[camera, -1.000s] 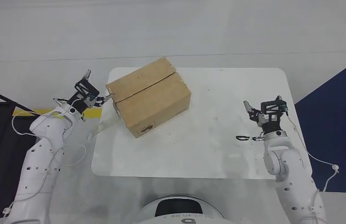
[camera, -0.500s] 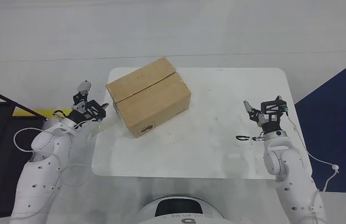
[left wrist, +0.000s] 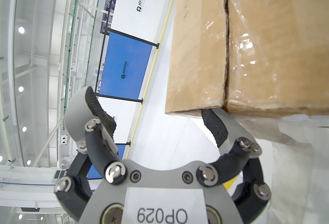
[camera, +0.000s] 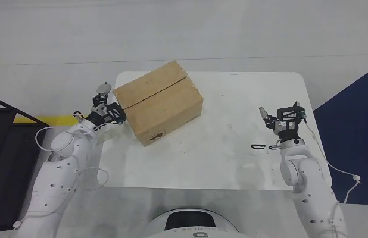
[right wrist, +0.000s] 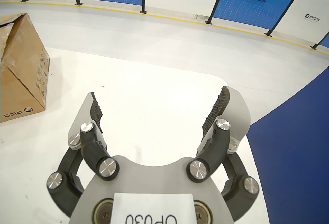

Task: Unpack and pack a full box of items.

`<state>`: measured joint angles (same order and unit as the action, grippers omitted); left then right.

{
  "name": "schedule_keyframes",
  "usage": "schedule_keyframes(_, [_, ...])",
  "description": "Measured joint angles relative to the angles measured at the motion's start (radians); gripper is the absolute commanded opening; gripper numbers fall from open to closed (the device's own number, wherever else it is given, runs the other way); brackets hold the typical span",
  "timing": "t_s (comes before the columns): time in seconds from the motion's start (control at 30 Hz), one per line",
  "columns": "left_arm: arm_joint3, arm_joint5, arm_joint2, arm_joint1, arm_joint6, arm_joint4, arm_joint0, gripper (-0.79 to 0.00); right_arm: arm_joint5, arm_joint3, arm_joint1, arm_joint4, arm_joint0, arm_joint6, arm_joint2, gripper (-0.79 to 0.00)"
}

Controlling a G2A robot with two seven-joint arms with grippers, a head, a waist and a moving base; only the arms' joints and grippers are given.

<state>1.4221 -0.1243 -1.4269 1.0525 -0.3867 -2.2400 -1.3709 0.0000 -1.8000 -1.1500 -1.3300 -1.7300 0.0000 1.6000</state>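
Left gripper point(left wrist: 147, 103), spread open, sits just beside the closed box's point(camera: 159, 108) short end; right gripper point(right wrist: 159, 106), also open, stands well apart.

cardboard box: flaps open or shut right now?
Shut. Both top flaps of the box lie flat and meet along the centre seam; nothing inside shows. Whether the seam is sealed, cannot tell.

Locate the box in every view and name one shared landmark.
Top view: box on the table's far left part, left gripper at its end.
Left wrist view: box close up, right ahead of the left gripper.
Right wrist view: box far across the table from the right gripper.
Shared landmark: the white table.
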Motion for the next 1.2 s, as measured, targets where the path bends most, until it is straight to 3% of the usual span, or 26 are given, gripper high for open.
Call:
schedule_keyframes(0.23, [0.026,-0.011,-0.024,0.008,0.054,0.123,0.041,0.000,0.000,0.000,0.000,0.000,0.000,0.000,0.000,0.000])
schedule_keyframes(0.4, [-0.049,0.028,-0.008,0.025,0.131,0.213,0.151,0.000,0.000,0.000,0.000,0.000,0.000,0.000,0.000,0.000])
schedule_keyframes(0.53, [-0.193,0.031,0.018,0.043,0.153,0.323,0.281,0.000,0.000,0.000,0.000,0.000,0.000,0.000,0.000,0.000])
schedule_keyframes(0.8, [-0.637,0.048,0.142,0.096,0.207,0.385,0.557,0.000,0.000,0.000,0.000,0.000,0.000,0.000,0.000,0.000])
schedule_keyframes(0.97, [-0.823,0.046,0.234,0.132,0.128,0.362,0.616,0.000,0.000,0.000,0.000,0.000,0.000,0.000,0.000,0.000])
schedule_keyframes(1.2, [-0.925,0.000,0.297,0.154,0.019,0.339,0.635,0.000,0.000,0.000,0.000,0.000,0.000,0.000,0.000,0.000])
